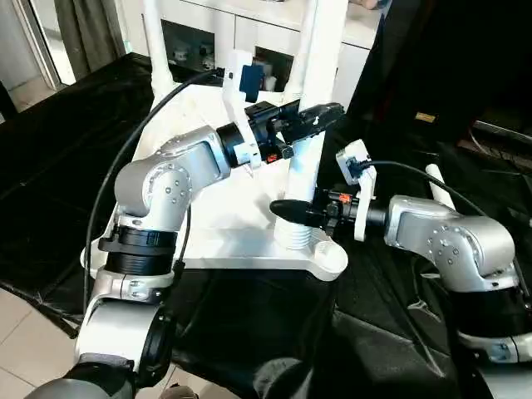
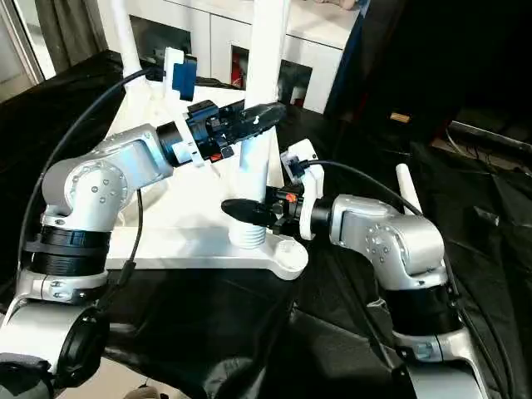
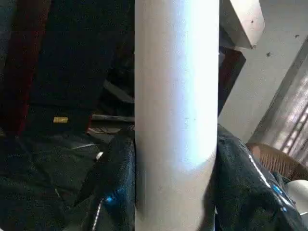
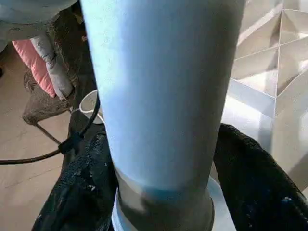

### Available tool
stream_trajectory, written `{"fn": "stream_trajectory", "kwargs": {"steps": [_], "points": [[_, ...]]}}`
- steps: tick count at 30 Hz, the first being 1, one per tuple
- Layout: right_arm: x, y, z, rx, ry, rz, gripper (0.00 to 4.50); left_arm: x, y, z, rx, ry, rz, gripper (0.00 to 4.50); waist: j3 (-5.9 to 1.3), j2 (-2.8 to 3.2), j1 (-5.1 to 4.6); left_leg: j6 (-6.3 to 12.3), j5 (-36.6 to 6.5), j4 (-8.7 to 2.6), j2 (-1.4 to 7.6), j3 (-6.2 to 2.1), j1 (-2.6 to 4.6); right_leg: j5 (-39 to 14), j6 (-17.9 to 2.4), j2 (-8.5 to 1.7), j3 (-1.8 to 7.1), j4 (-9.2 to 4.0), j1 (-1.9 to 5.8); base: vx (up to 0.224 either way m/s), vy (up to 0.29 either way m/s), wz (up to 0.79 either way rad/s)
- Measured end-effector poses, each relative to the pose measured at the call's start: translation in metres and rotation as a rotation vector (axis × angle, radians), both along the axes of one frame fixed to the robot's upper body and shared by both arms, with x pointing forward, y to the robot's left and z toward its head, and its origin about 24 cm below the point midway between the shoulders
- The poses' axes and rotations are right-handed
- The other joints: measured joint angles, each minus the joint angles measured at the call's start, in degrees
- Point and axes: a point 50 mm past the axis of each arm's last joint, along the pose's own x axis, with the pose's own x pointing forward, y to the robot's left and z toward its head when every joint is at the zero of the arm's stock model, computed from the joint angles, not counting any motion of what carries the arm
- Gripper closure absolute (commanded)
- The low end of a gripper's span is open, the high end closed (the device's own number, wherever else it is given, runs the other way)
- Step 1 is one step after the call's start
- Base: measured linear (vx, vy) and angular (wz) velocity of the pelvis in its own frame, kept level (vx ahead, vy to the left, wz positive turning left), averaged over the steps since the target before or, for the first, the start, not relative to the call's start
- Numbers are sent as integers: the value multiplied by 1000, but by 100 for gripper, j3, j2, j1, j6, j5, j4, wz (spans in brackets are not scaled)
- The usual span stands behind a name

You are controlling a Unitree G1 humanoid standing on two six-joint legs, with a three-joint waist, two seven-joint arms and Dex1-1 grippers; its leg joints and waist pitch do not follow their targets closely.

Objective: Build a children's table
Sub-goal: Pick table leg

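The white table top (image 1: 233,229) lies underside up on black cloth. One white tube leg (image 1: 304,170) stands upright at its near right corner, its ribbed collared end (image 1: 297,236) down at the top. My left gripper (image 1: 320,116) is shut on this leg partway up; black fingers (image 3: 115,183) press both sides of the tube (image 3: 175,96). My right gripper (image 1: 291,210) is shut on the same leg (image 4: 159,96) just above the collar, with fingers (image 4: 250,178) on either side. Two more legs (image 1: 155,41) stand upright at the far corners.
A loose white leg (image 1: 439,184) lies on the black cloth (image 1: 50,158) behind my right forearm. A white cabinet (image 1: 274,33) stands close behind the table top. Pale floor tiles (image 1: 25,341) show at the near left.
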Motion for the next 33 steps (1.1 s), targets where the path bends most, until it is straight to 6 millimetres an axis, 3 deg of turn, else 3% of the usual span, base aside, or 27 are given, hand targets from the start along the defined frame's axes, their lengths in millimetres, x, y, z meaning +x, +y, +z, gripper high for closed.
{"fn": "stream_trajectory", "kwargs": {"steps": [16,17,22,31,32,33], "points": [[1,1,1,7,0,1,157,0,1,0,5,-5,-9,268,0,0,1,0,0,1,0,0,1,1,-1,0,0,1,0,0,0,0],[1,1,1,8,1,1,185,0,1,0,6,-6,-10,268,0,0,1,0,0,1,0,0,1,1,-1,0,0,1,0,0,0,0],[1,3,0,17,3,6,227,0,2,0,8,-8,-7,268,0,0,1,0,0,1,0,0,2,1,-1,0,0,1,0,0,0,0],[1,5,1,24,-6,10,252,1,3,0,6,-13,0,268,0,0,2,0,0,2,0,0,3,1,-2,0,0,2,1,0,0,0],[1,5,1,25,-9,9,254,1,3,1,6,-15,2,212,0,0,2,0,0,2,0,0,3,1,-2,0,0,2,1,0,0,0],[1,5,2,25,-11,8,254,1,3,1,5,-16,4,212,0,0,2,0,0,2,0,0,4,1,-2,0,0,2,1,0,0,0]]}}
